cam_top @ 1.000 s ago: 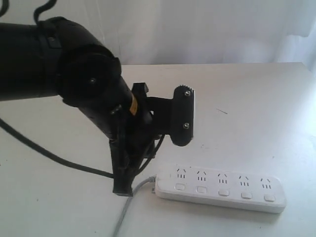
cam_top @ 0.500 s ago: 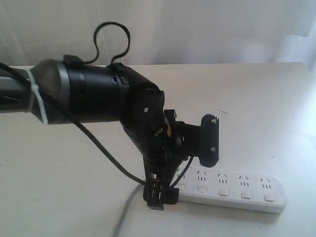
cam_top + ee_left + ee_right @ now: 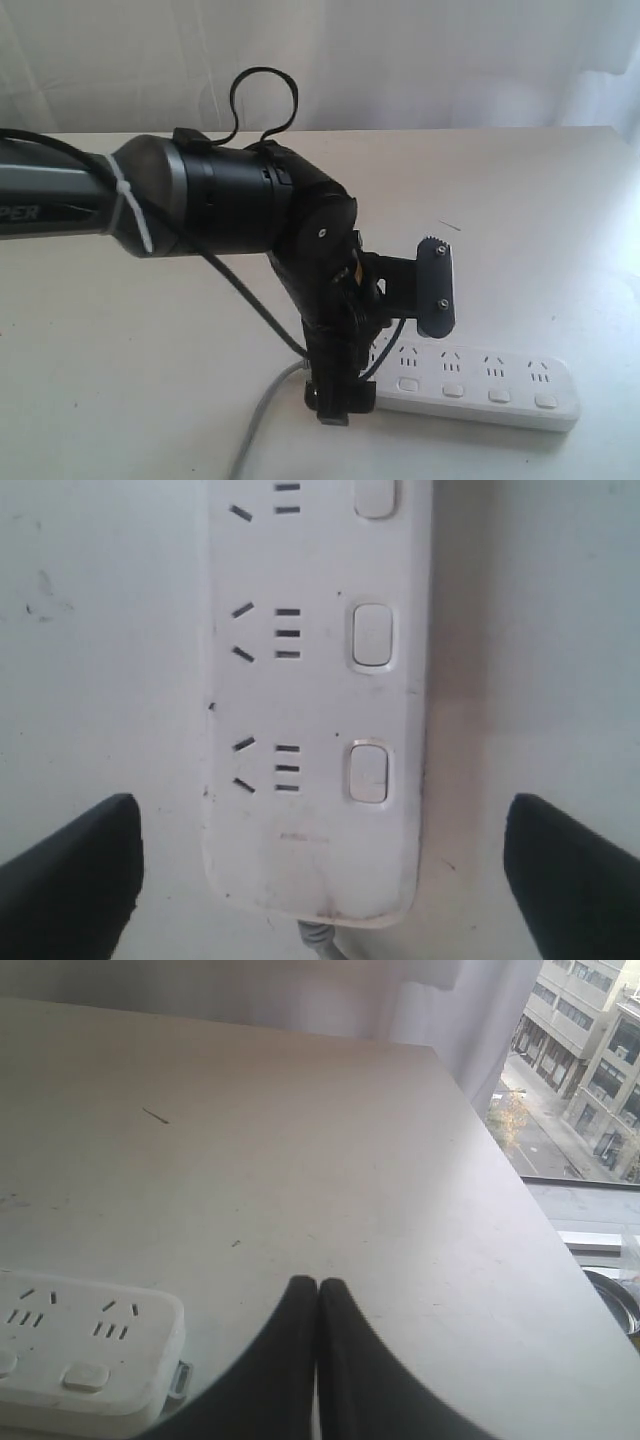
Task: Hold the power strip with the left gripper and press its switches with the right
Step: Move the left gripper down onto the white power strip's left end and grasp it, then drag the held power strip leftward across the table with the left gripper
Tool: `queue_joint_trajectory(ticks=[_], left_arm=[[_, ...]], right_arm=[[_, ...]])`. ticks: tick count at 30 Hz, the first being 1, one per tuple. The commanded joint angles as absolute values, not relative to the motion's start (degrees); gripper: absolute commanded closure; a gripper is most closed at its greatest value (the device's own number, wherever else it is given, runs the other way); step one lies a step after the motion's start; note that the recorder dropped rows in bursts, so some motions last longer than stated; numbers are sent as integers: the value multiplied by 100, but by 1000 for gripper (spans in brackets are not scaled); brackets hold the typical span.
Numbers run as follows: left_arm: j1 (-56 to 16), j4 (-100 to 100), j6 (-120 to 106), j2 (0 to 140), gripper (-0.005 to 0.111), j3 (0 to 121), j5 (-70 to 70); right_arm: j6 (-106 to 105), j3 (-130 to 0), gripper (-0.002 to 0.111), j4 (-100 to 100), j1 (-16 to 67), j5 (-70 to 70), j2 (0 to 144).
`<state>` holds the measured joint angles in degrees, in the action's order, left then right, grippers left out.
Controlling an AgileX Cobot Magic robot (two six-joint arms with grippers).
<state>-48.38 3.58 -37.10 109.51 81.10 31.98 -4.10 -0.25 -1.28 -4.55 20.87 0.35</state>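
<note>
The white power strip (image 3: 480, 385) lies flat near the table's front edge, its grey cord (image 3: 255, 425) trailing left. My left gripper (image 3: 386, 372) is open and hovers well above the strip's cord end, not yet down around it. In the left wrist view the power strip (image 3: 300, 680) sits between the left gripper (image 3: 320, 875) fingers with gaps on both sides, and its switches (image 3: 367, 774) face up. My right gripper (image 3: 317, 1288) is shut and empty, beside the strip's other end (image 3: 90, 1345); the exterior view does not show it.
The white table (image 3: 520, 200) runs back to a white curtain (image 3: 400, 60). A small dark mark (image 3: 448, 226) lies behind the strip. In the right wrist view the table edge (image 3: 540, 1260) drops off toward a window (image 3: 590, 1070).
My left arm has swung right and down, bringing its open fingers from behind the cord to well above the strip's cord end. The strip has not moved.
</note>
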Motion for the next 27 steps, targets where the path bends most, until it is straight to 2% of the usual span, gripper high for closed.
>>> queue_joint_trajectory(ticks=[1,13,27], left_arm=[[-4870,671,-3596,11250,16,8590,3941],[-4870,697,-3935,12060,17,9328,4678],[-4811,1068,-4093,12289,19,9360,4120]], right_arm=[[-410,0,108,-107,-462,2022,0],[-410,0,108,-107,-462,2022,0],[-410,0,108,-107,-462,2022,0]])
